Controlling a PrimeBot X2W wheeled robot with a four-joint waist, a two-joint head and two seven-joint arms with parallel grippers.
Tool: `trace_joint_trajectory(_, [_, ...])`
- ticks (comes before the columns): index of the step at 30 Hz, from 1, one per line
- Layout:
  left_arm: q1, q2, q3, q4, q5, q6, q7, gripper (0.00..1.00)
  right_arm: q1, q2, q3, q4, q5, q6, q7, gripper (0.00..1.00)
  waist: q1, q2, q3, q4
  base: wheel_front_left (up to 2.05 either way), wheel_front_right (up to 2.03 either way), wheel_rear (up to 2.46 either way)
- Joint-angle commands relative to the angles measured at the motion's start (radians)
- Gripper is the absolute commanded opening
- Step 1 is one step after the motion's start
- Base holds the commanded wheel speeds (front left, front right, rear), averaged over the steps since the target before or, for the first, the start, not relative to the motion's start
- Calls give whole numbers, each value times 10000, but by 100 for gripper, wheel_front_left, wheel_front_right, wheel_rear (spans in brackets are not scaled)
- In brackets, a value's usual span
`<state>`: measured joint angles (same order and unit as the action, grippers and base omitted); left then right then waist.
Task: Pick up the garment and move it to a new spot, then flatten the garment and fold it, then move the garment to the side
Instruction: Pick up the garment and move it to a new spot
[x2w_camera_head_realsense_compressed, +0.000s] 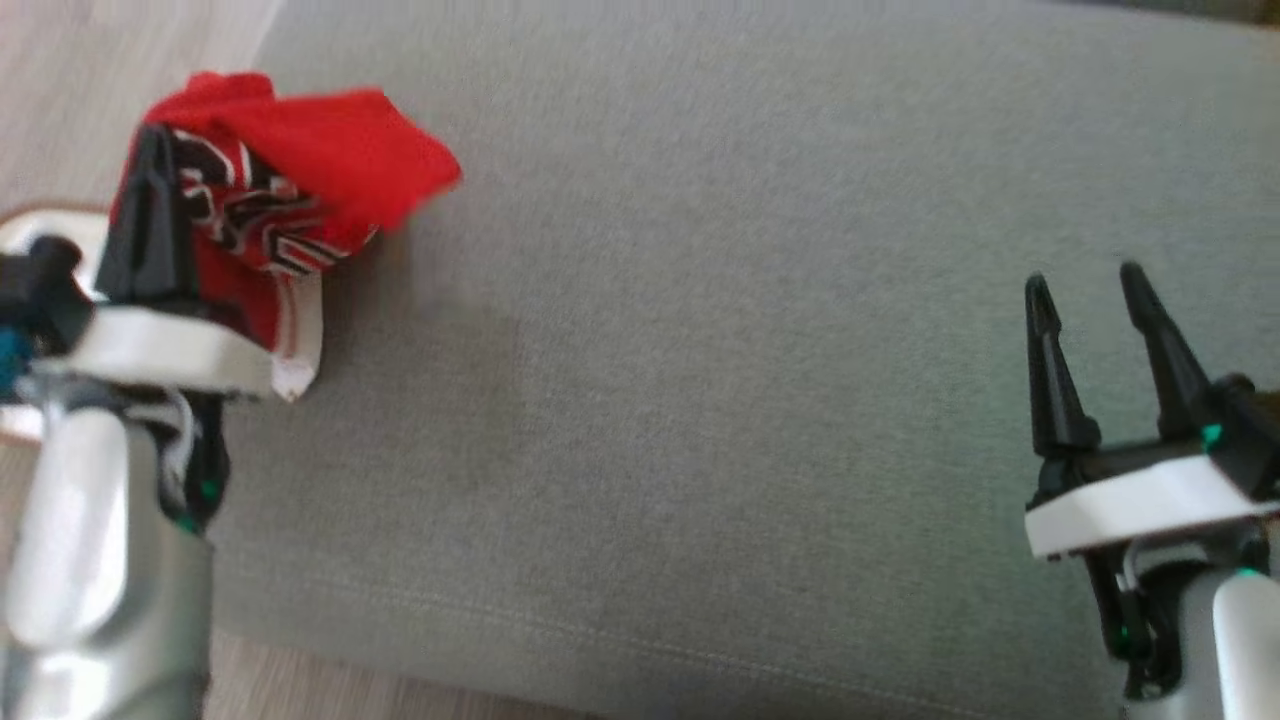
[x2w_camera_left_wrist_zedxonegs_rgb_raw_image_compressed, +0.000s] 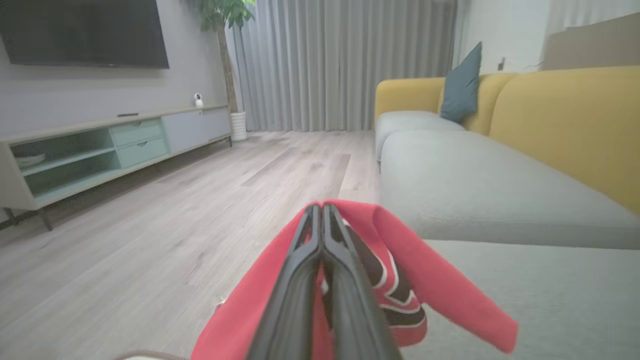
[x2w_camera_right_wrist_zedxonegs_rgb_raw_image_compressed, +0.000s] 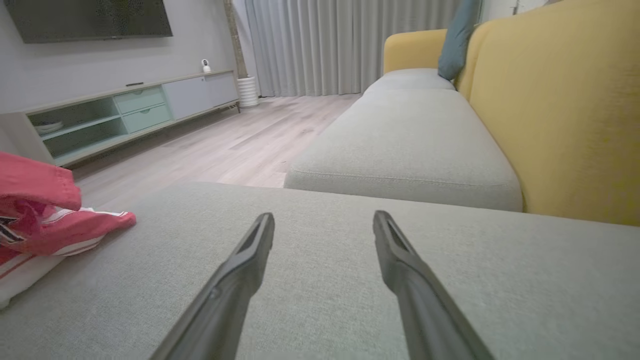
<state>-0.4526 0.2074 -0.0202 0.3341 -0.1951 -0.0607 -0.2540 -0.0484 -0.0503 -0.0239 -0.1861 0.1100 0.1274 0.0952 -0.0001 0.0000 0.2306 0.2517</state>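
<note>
The garment (x2w_camera_head_realsense_compressed: 330, 170) is a red top with black and white print and a white-striped hem, bunched at the left edge of the grey cushion (x2w_camera_head_realsense_compressed: 700, 400). My left gripper (x2w_camera_head_realsense_compressed: 150, 150) is shut on the garment, its dark fingers pressed together with red cloth draped over both sides of them. In the left wrist view the garment (x2w_camera_left_wrist_zedxonegs_rgb_raw_image_compressed: 450, 300) hangs around my left gripper (x2w_camera_left_wrist_zedxonegs_rgb_raw_image_compressed: 320, 207). My right gripper (x2w_camera_head_realsense_compressed: 1085, 275) stands open over the cushion's right part, nothing between its fingers. In the right wrist view my right gripper (x2w_camera_right_wrist_zedxonegs_rgb_raw_image_compressed: 324, 217) is apart from the garment (x2w_camera_right_wrist_zedxonegs_rgb_raw_image_compressed: 55, 220), which lies far left.
Wooden floor (x2w_camera_left_wrist_zedxonegs_rgb_raw_image_compressed: 200, 200) runs along the cushion's left edge. A yellow sofa back (x2w_camera_right_wrist_zedxonegs_rgb_raw_image_compressed: 560, 110) and a blue pillow (x2w_camera_left_wrist_zedxonegs_rgb_raw_image_compressed: 462, 85) stand beyond the cushions. A low TV cabinet (x2w_camera_left_wrist_zedxonegs_rgb_raw_image_compressed: 100, 150) lines the far wall.
</note>
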Motion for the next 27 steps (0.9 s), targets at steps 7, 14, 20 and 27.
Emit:
trace_joint_trajectory(7, [1469, -255, -840, -3357, 163, -129, 710, 0, 448, -1, 20, -272, 547, 33, -308, 100, 1, 0, -705, -842, 0, 0, 0])
trace_joint_trajectory(14, [1135, -736, -2499, -3948, -31, -518, 1323, 0, 230, 0, 234, -267, 763, 33, -510, 100, 1, 0, -344, -2079, 0, 0, 0])
trace_joint_trajectory(20, [-19, -984, -3728, -3701, -30, -641, 1331, 0, 13, 0, 334, -177, 931, 33, -743, 100, 1, 0, 211, -3338, 0, 0, 0])
trace_joint_trajectory(27, [-1437, -1281, -4945, -3007, -295, -685, 1162, 0, -125, 0, 410, 46, 1282, 33, -1196, 100, 1, 0, 1146, -4911, 0, 0, 0])
